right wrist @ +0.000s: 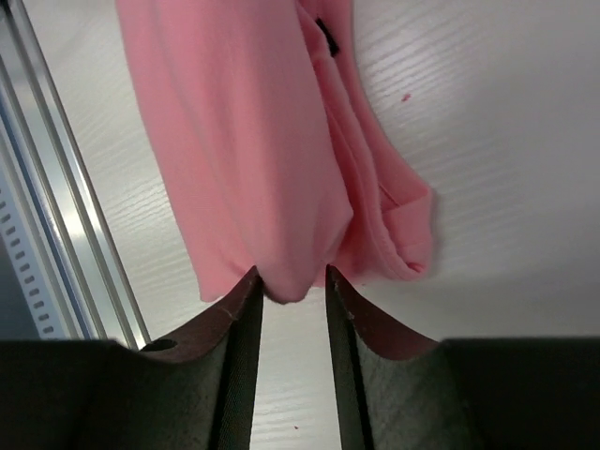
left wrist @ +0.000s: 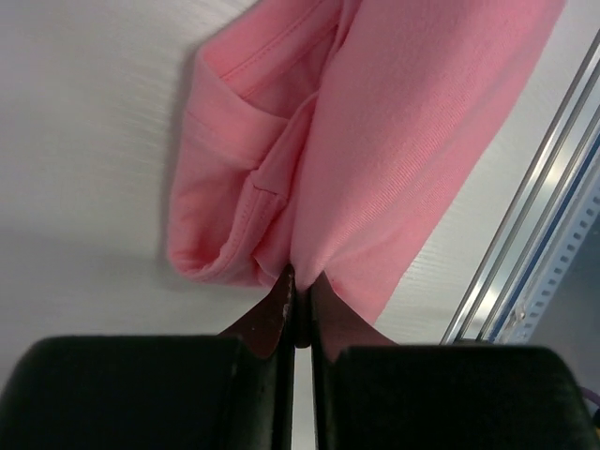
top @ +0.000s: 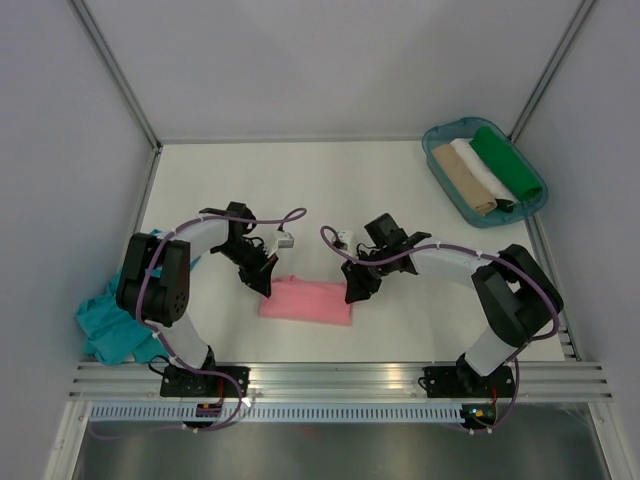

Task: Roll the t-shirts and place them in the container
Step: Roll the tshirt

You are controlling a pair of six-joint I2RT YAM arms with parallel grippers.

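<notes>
Right wrist: black tag [right wrist: 325,36] on pink t-shirt [right wrist: 244,141], unreadable.

Both arms bend inward with wrists pitched down. The left gripper [left wrist: 298,298] is pinched nearly closed on the pink t-shirt [left wrist: 412,141]; the right gripper [right wrist: 291,286] has its jaws parted.

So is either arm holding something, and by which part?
The left end effector pinches the pink t-shirt by one folded end; the right end effector stands open at the other.
</notes>
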